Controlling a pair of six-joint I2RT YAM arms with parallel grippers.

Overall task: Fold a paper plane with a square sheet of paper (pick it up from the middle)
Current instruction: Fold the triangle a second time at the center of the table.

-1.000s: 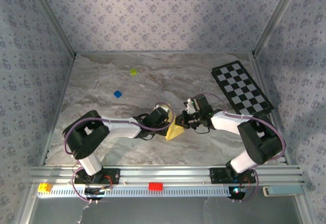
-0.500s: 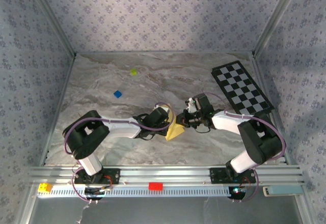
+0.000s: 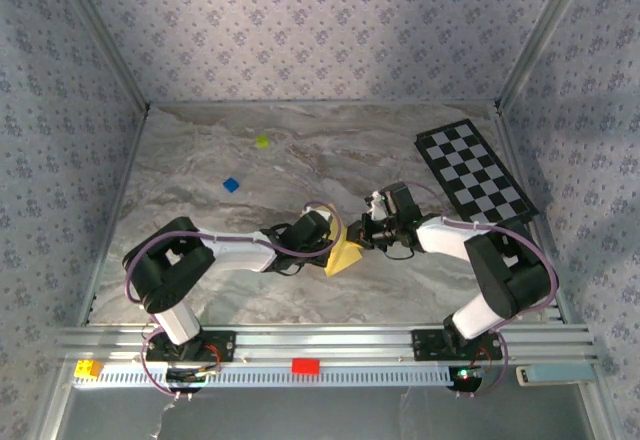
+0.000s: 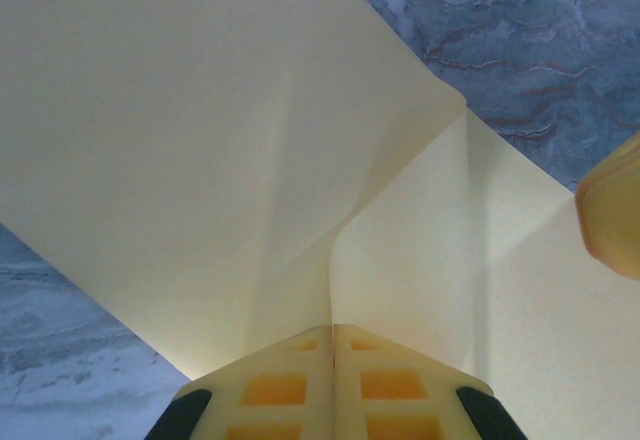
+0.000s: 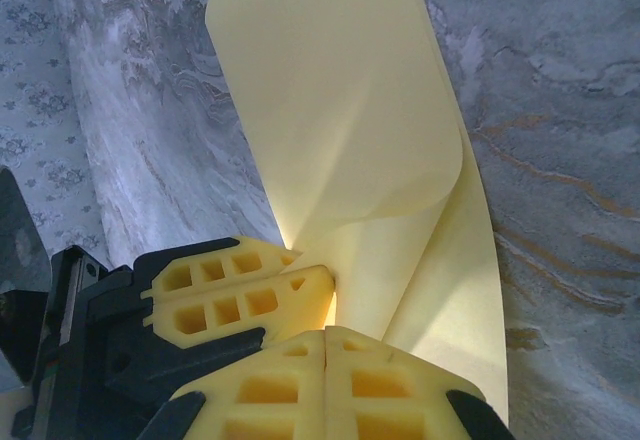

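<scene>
The square sheet of paper (image 3: pixel 346 257) is pale yellow and lies at the table's middle front, partly doubled over, with one flap curling up (image 5: pixel 340 110). In the left wrist view it spreads wide (image 4: pixel 200 140). My left gripper (image 3: pixel 334 241) is shut on it, and a paper edge runs straight into the seam between its closed jaws (image 4: pixel 333 332). My right gripper (image 3: pixel 358 234) is to the right of it, shut just above the paper and holding none. The left gripper's fingers (image 5: pixel 240 285) show beside it. A paper plane is out of view.
The black-and-white checkered board (image 3: pixel 475 172) lies at the back right. A yellow-green block (image 3: pixel 262 141) and a blue block (image 3: pixel 231 185) sit at the back left. Red (image 3: pixel 305 365) and yellow (image 3: pixel 88 368) blocks rest on the front rail. Patterned walls close three sides.
The right arm has edged slightly left toward the paper. Both grippers stay shut as before.
</scene>
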